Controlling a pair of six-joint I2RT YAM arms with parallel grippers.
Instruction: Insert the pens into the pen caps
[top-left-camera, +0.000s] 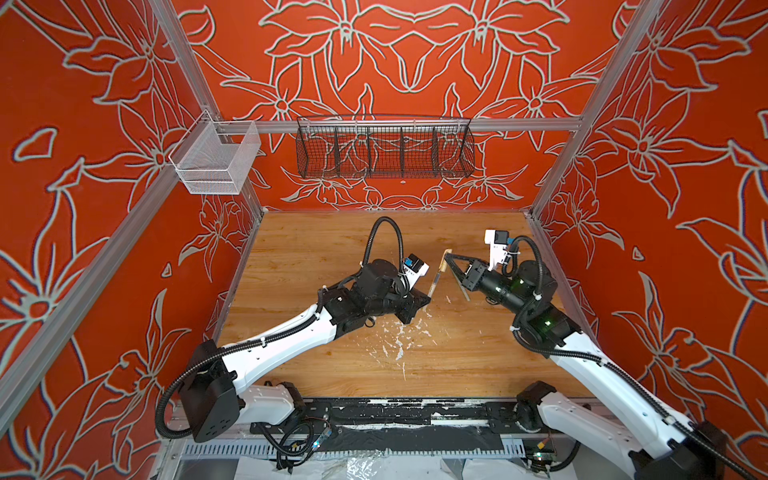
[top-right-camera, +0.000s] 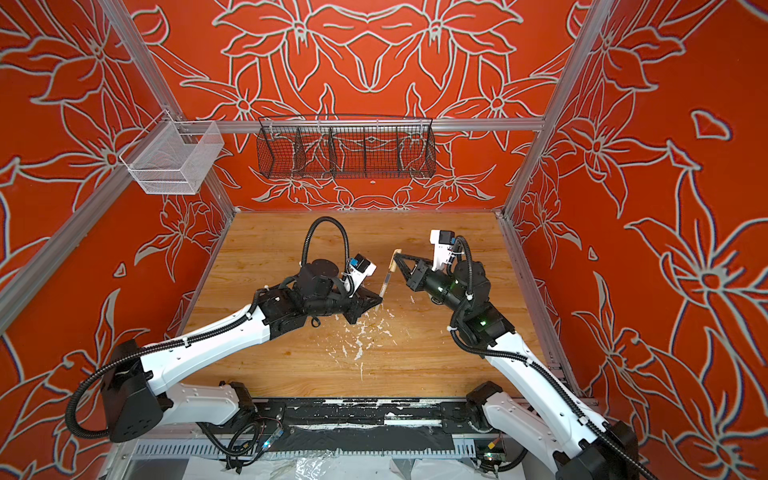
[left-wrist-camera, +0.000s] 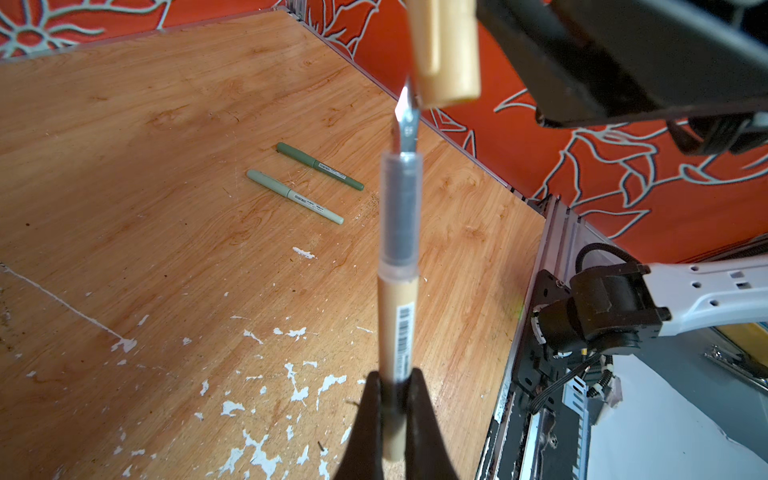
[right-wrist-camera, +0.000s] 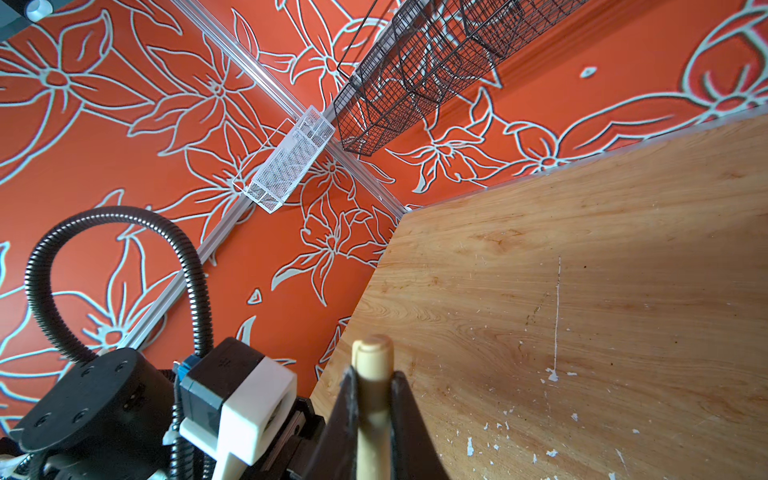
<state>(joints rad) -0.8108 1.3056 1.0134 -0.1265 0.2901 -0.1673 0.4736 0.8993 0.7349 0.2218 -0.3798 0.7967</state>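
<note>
My left gripper (left-wrist-camera: 395, 384) (top-left-camera: 426, 302) is shut on the lower barrel of the beige pen (left-wrist-camera: 399, 299) (top-left-camera: 434, 282) (top-right-camera: 385, 284). The pen's metal nib points up at the beige pen cap (left-wrist-camera: 446, 50) (right-wrist-camera: 372, 359) (top-left-camera: 447, 258) (top-right-camera: 396, 257). My right gripper (right-wrist-camera: 372, 384) (top-left-camera: 449, 261) is shut on that cap. The nib sits right at the rim of the cap's open mouth, off to one side and not inside it. A dark green pen (left-wrist-camera: 320, 166) and a pale green pen (left-wrist-camera: 295, 196) lie side by side on the table, each with its cap on.
White paint flecks (top-left-camera: 399, 340) mark the wooden table (top-left-camera: 332, 249) near the front. A black wire basket (top-left-camera: 384, 147) hangs on the back rail, and a white mesh basket (top-left-camera: 216, 158) hangs at the back left corner. Red patterned walls close three sides.
</note>
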